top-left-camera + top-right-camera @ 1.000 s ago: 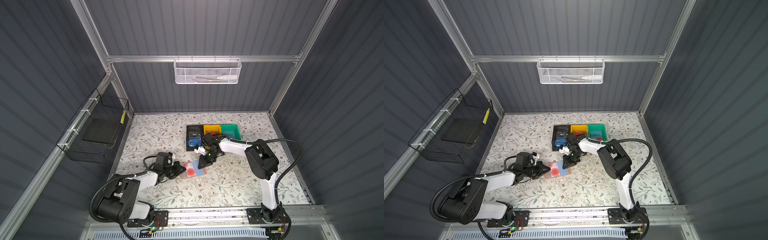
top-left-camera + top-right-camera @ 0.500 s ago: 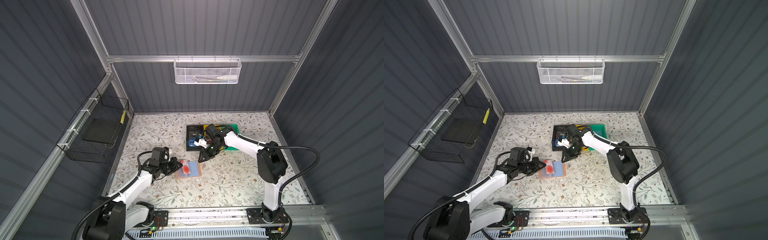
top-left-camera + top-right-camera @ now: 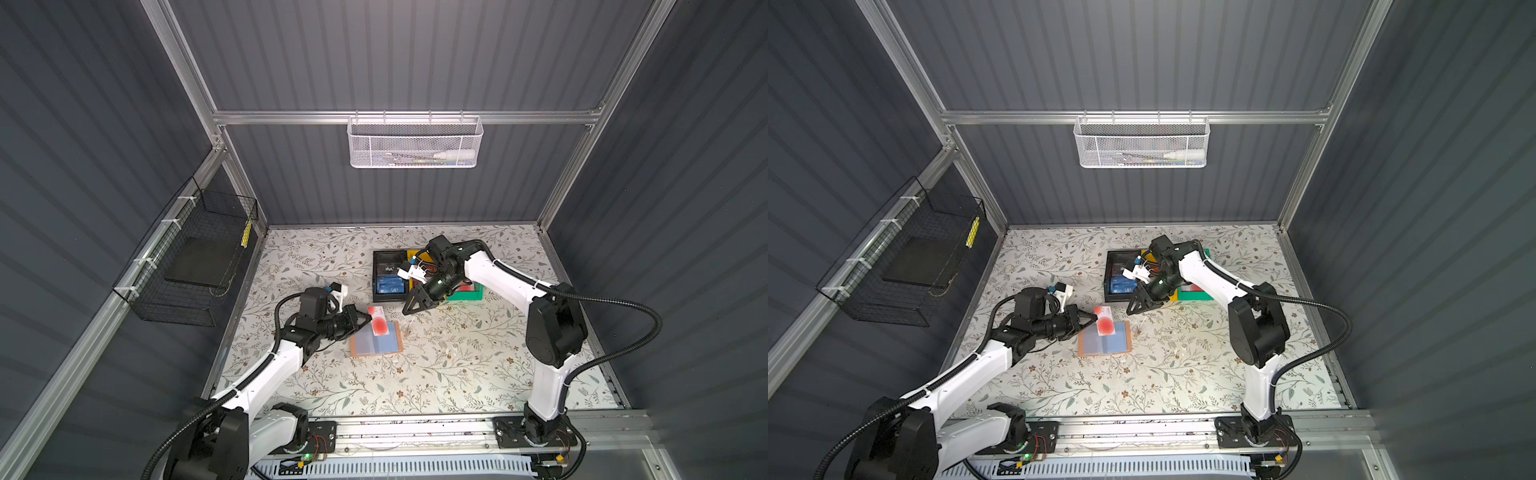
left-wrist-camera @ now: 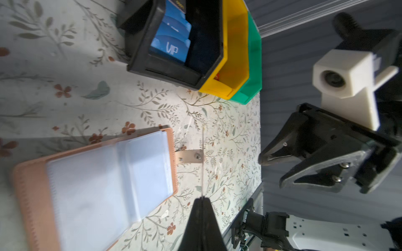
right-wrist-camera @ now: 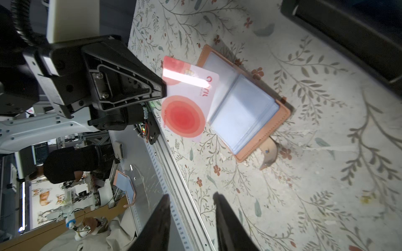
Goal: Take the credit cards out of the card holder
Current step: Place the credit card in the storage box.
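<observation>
Right wrist view: L pincer (image 5: 162,88) is clamping the pale card w/ red circles (image 5: 187,108) by one edge. It's holding the card out over the near corner of the card holder (image 5: 283,114), which is lying open & flat just beyond the pincer's tips. Whether the card is touching a sleeve, can't tell. Sleeves facing up are looking empty, so extraction is prob. nearly finished; pages underneath may be hiding more.

R pincer (image 5: 191,208) is hanging empty, jaws apart, above the table. Close behind it the blue VIP cards (image 4: 169,49) are already sitting in the black bin (image 4: 165,72), w/ yellow bin (image 4: 236,43) & green bin (image 4: 253,65) alongside. Left to do, I'd judge: getting this card set down, likely in a bin.

Floral tabletop (image 3: 457,365) is lying flat under both pincers, showing a few scuffs. Grey ribbed walls (image 3: 415,62) & an aluminium frame (image 3: 407,117) are enclosing the cell. A white mesh basket (image 3: 413,143) is hanging high beyond the R pincer, and a black wire basket (image 3: 199,257) is hanging outboard of the L pincer.
</observation>
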